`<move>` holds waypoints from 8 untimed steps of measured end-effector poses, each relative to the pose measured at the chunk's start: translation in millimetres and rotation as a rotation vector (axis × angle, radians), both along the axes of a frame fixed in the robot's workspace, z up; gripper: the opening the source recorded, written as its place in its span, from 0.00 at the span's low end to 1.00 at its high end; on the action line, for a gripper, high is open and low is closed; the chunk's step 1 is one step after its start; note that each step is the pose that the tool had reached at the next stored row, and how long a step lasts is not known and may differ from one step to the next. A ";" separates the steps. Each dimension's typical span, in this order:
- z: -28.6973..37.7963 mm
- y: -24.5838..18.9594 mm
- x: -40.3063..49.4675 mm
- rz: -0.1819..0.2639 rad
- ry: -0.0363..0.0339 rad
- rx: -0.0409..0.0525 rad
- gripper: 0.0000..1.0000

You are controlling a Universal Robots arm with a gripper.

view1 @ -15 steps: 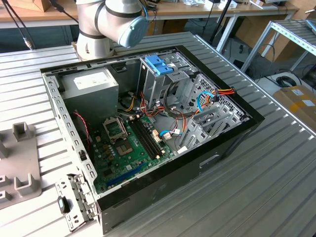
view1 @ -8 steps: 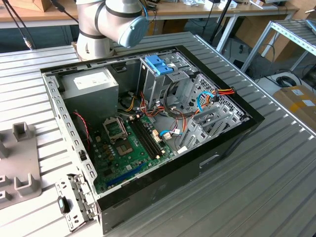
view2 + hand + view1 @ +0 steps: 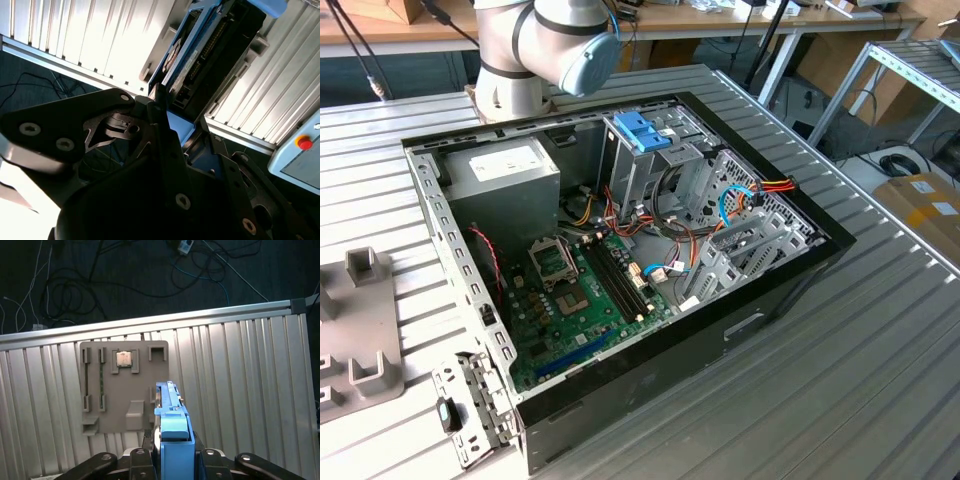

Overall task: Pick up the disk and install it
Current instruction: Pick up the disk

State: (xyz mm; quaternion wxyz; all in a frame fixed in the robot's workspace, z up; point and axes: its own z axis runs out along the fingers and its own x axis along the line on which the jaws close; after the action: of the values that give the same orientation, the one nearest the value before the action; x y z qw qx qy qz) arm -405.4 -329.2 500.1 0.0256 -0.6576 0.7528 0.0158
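The disk (image 3: 172,432), one only, stands edge-on, clamped tight in the one gripper (image 3: 172,457) over the ribbed table (image 3: 240,390) beside one grey tray (image 3: 125,410) (one chip (image 3: 124,358) in it). One open computer case (image 3: 750,325) sits mid-frame in the exterior view.

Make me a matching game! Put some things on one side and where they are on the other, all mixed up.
Things:
1. the disk
2. grey tray
3. blue latch
4. green board

Places:
A. on top of the metal cage
B. held in the hand
C. lying at the bottom of the computer case
D. flat on the ribbed table

Pairs: 1-B, 2-D, 3-A, 4-C
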 end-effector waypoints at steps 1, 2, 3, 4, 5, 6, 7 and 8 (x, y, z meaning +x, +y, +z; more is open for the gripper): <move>0.0 0.0 0.5 0.000 0.0001 -0.0001 0.37; 0.0 0.0 1.2 0.000 0.0000 0.0000 0.37; 0.0 0.0 1.9 0.000 0.0000 0.0000 0.37; 0.0 0.0 2.5 0.000 0.0000 0.0000 0.37; 0.0 0.0 3.2 0.000 -0.0001 0.0000 0.37; 0.0 0.0 3.7 0.000 -0.0001 0.0000 0.37; 0.0 0.0 4.3 0.000 0.0000 0.0000 0.37; 0.0 0.0 5.6 0.000 0.0000 0.0000 0.37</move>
State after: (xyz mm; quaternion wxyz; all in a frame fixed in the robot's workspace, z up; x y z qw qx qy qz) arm -399.8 -329.2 500.1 0.0256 -0.6576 0.7528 0.0157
